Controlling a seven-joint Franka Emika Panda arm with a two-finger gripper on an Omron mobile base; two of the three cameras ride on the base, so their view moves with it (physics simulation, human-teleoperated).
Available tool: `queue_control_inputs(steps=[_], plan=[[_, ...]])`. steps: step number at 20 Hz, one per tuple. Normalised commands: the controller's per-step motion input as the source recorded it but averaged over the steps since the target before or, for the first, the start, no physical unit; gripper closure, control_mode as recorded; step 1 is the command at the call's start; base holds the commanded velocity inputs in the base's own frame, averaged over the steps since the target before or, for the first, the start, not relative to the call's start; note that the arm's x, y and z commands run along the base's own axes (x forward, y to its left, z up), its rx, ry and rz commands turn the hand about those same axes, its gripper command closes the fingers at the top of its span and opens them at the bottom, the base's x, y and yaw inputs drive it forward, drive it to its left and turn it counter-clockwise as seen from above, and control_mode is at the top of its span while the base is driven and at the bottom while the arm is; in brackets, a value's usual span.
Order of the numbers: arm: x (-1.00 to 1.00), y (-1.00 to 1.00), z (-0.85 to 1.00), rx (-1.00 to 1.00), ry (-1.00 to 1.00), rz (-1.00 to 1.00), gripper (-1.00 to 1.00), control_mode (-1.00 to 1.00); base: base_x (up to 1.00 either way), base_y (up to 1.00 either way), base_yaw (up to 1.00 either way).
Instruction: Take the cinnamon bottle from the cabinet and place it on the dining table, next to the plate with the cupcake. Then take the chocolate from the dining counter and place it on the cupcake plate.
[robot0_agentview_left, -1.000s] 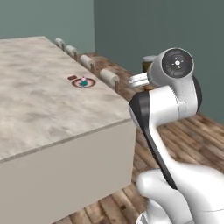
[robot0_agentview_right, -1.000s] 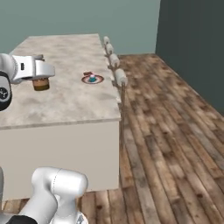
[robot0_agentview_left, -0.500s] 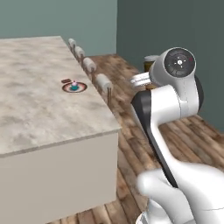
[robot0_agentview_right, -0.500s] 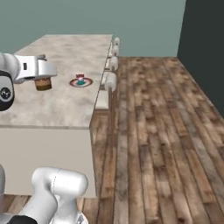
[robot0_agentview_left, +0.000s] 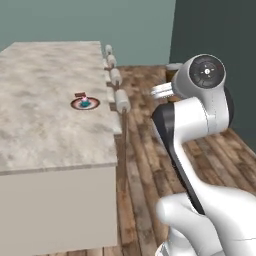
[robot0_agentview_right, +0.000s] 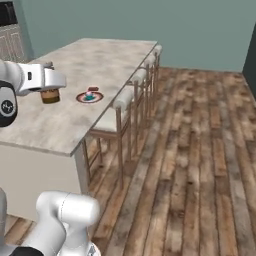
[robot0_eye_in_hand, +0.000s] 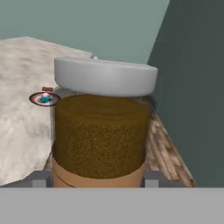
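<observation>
Large island dining table (robot0_agentview_left: 45, 135) with beige-grey veined marble top and white base, flanked by a row of pale-cushioned stools (robot0_agentview_right: 120, 100) over brown plank floor (robot0_agentview_right: 200, 150); on the marble, well inside the edge, small round red-rimmed plate (robot0_agentview_left: 85, 103) carrying tiny pink-frosted, teal-based cupcake (robot0_eye_in_hand: 45, 96); held up in the air clear of the tabletop, small cylindrical brown cinnamon bottle (robot0_eye_in_hand: 103, 127) with grey-tan lid, upright, well apart from the plate; clamped on either side of that jar, two-finger gripper (robot0_eye_in_hand: 94, 178), fingertips (robot0_eye_in_hand: 41, 179) pressed around its middle.
</observation>
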Motion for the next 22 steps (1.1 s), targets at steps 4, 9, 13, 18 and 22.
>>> queue_control_inputs(steps=[4, 9, 13, 18, 22], plan=[[0.0, 0.0, 0.0, 0.0, 0.0, 0.0, 1.0, 1.0, 0.6, -0.7, 0.47], [0.0, 0.0, 0.0, 0.0, 0.0, 0.0, 1.0, 1.0, 0.52, -0.61, 0.51], [0.0, 0.0, 0.0, 0.0, 0.0, 0.0, 1.0, 1.0, 0.42, -0.59, 0.54], [0.0, 0.0, 0.0, 0.0, 0.0, 0.0, 1.0, 1.0, 0.25, -0.62, 0.54], [0.0, 0.0, 0.0, 0.0, 0.0, 0.0, 1.0, 1.0, -0.02, -0.88, 0.47]])
